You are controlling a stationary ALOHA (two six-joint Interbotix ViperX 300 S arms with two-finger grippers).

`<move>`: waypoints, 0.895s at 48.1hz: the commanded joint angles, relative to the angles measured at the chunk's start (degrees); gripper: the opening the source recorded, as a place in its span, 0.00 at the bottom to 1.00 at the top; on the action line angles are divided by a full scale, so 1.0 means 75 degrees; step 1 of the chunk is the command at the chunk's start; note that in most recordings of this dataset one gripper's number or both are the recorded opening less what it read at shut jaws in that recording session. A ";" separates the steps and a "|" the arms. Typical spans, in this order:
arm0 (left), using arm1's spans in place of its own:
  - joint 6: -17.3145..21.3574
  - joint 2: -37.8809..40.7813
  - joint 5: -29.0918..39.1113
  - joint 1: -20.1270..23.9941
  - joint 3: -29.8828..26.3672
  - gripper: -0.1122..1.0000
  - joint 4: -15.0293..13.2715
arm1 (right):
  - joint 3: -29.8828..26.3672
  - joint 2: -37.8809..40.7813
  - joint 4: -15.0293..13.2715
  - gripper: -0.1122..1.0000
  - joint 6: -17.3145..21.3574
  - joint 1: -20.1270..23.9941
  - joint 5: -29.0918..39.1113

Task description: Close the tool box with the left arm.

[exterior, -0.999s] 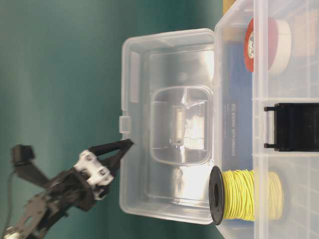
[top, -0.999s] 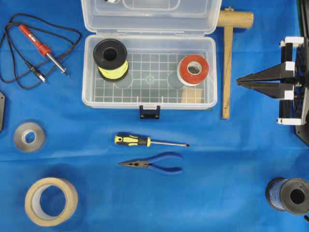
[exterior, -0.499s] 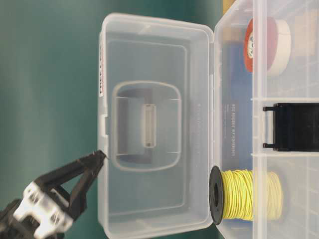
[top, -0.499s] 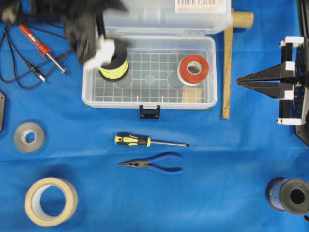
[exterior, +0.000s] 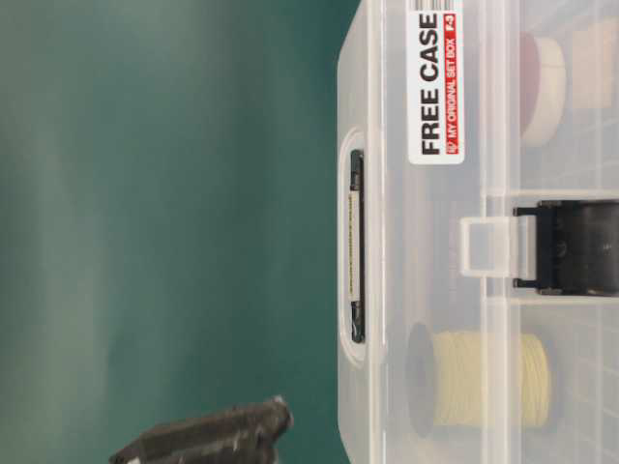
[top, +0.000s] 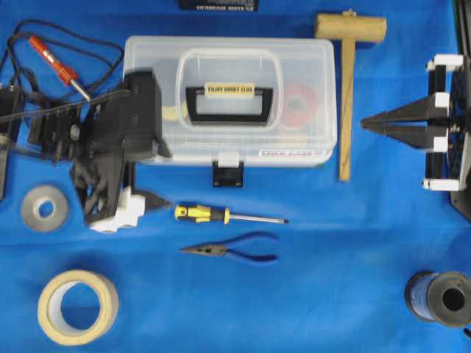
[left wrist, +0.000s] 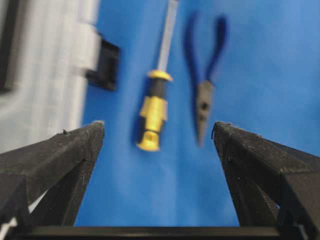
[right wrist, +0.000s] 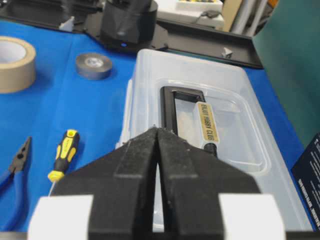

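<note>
The tool box (top: pixel 302 70) lies at the back centre with its clear lid down flat, black handle (top: pixel 229 103) with yellow label on top. Its dark latch (top: pixel 228 173) hangs in front, below the lid's white tab. The box also shows in the table-level view (exterior: pixel 426 290), the left wrist view (left wrist: pixel 45 75) and the right wrist view (right wrist: pixel 235 115). My left gripper (top: pixel 168 182) is open and empty at the box's front left corner, low over the cloth, touching nothing (left wrist: pixel 157 130). My right gripper (top: pixel 363 125) is shut and empty, right of the box (right wrist: pixel 157 131).
A yellow-black screwdriver (top: pixel 221 215) and blue pliers (top: pixel 235 250) lie just in front of the left gripper. A wooden mallet (top: pixel 346 95) lies right of the box. A soldering iron (top: pixel 55 59), grey tape (top: pixel 44 208), tan tape (top: pixel 77 305) and a dark spool (top: pixel 441 298) sit around.
The lid swung from lying open at the back, through upright, down flat onto the box. My left arm swept from behind the box over its left end to the front. The right arm stayed still.
</note>
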 commanded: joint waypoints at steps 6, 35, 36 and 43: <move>0.0188 -0.0797 -0.0141 -0.0047 -0.0105 0.90 0.0094 | -0.0105 0.0012 -0.0012 0.10 -0.0023 0.0000 -0.0023; 0.1641 -0.5543 -0.4453 0.0117 0.4230 0.90 0.0094 | -0.0129 -0.0176 -0.0012 0.10 -0.0012 -0.0012 -0.0023; 0.1641 -0.5672 -0.4523 0.0117 0.4395 0.90 0.0094 | -0.0141 -0.0176 -0.0012 0.10 -0.0012 -0.0012 -0.0023; 0.1641 -0.6609 -0.4945 0.0117 0.5473 0.90 0.0070 | -0.0129 -0.0199 -0.0012 0.10 -0.0012 0.0000 -0.0023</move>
